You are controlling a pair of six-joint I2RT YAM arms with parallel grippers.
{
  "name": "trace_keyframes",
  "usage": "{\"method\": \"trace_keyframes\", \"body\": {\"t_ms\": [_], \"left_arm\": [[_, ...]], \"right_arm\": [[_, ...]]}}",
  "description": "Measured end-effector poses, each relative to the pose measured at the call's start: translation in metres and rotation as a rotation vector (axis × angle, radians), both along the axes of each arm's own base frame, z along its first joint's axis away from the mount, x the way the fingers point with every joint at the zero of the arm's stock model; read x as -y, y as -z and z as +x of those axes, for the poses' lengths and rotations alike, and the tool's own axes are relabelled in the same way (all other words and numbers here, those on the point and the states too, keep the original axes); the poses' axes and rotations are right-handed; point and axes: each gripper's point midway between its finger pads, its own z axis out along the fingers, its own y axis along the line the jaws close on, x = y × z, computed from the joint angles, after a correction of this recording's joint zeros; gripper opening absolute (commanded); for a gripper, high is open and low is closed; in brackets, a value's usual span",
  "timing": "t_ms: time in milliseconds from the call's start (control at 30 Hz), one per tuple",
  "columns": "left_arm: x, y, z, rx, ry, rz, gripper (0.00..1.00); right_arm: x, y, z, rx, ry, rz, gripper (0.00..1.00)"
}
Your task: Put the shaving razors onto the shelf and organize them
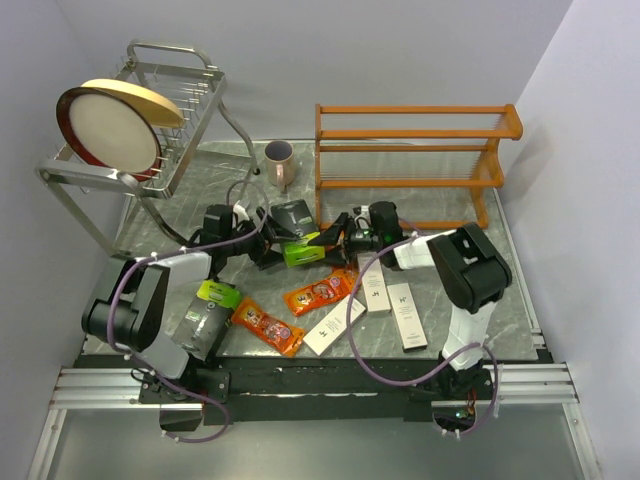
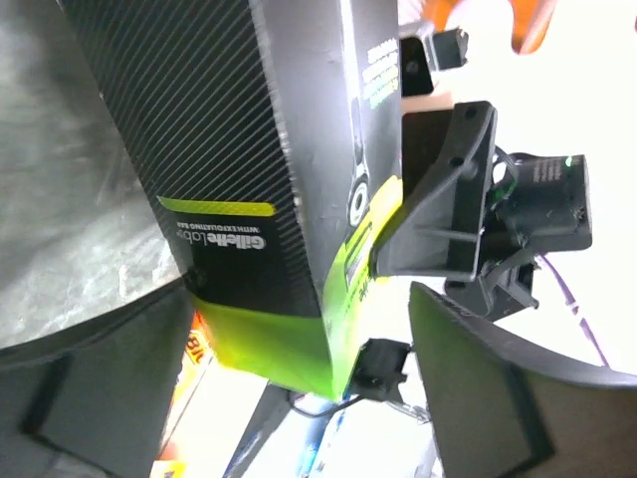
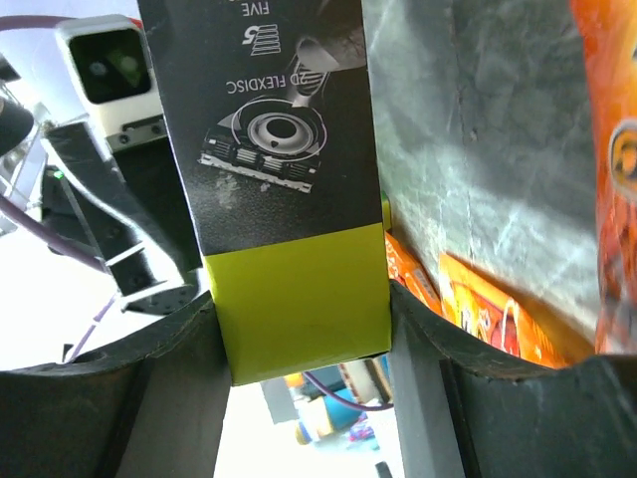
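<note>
Lime-green-and-black pack (image 1: 303, 252) held above the centre of the grey marbled tabletop (image 1: 200, 190), in front of the shelf (image 1: 410, 135).
The right pincer (image 3: 299, 321) clamps the pack's lime end. The left pincer (image 2: 304, 299) straddles the same pack, but does not grip it. Orange packets (image 1: 320, 293) and white boxes (image 1: 405, 315) lie on the near tabletop. Pale walls (image 1: 350, 50) enclose the cell.

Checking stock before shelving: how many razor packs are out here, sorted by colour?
White boxes: 3
Orange packets: 3
Lime-green-and-black packs: 2 (one is gripped, one lies by the left arm)
Total: 8
</note>
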Motion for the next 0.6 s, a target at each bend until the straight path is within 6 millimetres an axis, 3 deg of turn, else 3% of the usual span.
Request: {"method": "trace_keyframes", "body": {"t_ms": [133,300,433,600], "left_arm": [[0.001,-0.021,0.001,0.099,0.044,0.035,0.99],[0.001,-0.044,0.005,0.214,0.090,0.069,1.00],[0.001,-0.048,0.005,0.249,0.123,0.085,0.99],[0.003,-0.043,0.005,0.248,0.147,0.087,0.99]], "right_arm": [[0.020,-0.014,0.002,0.065,0.015,-0.023,0.26],[0.062,-0.027,0.010,0.149,0.066,-0.062,0.21],[0.096,-0.025,0.006,0.169,0.111,-0.093,0.21],[0.132,-0.012,-0.016,0.138,0.186,-0.114,0.21]]}}
